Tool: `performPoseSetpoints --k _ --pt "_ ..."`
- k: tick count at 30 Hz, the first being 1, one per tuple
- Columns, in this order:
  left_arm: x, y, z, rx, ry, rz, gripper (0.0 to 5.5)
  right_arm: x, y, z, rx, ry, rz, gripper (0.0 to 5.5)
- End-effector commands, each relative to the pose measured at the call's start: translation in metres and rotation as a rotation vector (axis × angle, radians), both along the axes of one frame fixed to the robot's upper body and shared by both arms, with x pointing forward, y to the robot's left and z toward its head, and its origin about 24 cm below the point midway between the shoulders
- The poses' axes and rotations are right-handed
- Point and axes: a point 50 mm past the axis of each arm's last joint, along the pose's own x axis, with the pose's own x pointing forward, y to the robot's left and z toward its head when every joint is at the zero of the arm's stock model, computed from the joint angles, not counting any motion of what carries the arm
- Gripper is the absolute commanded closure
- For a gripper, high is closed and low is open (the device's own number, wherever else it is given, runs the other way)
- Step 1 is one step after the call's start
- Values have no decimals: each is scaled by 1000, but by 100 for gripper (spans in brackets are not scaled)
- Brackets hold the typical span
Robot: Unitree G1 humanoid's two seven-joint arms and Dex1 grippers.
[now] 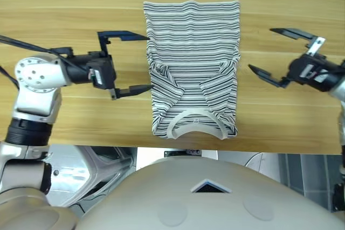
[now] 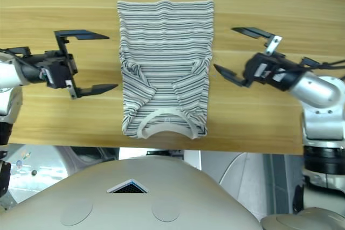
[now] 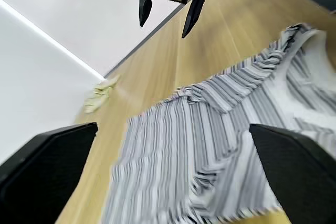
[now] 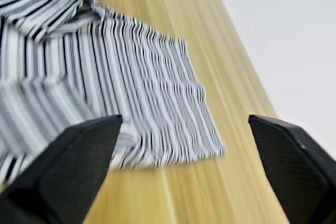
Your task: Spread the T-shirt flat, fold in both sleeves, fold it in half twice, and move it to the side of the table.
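Finds the T-shirt (image 1: 191, 63) mid-worktop (image 1: 64, 4), both sleeves already turned in, collar at the near edge, hem toward the far edge, long axis running near to far. Flanks it with the left tool (image 1: 148, 62), fingers spread wide and tips right at the cloth's side facing the left edge, and the right tool (image 1: 260, 48), likewise spread, a little off the opposite side. Makes the left arm the nearer; likely calls next for halving across that long axis, hem to collar.
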Motion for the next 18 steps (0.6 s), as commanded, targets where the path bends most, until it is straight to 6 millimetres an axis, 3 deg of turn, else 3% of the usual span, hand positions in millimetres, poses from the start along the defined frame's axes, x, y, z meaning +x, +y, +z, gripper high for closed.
performPoseSetpoints --k 1,4,6,12,18 --pt "-18 36 -14 234 118 11 10 -15 -34 -3 -103 84 -67 28" --pt "-40 55 -32 418 239 -21 10 -44 -46 -28 -179 251 -47 11" --pt "-49 55 -43 452 281 -48 10 -57 -45 -38 -187 313 -22 11" --pt "-60 25 -74 380 281 -106 10 -77 -28 -71 -143 427 45 11" --pt "-48 -2 -80 248 193 -78 10 -81 -11 -95 -103 487 87 11"
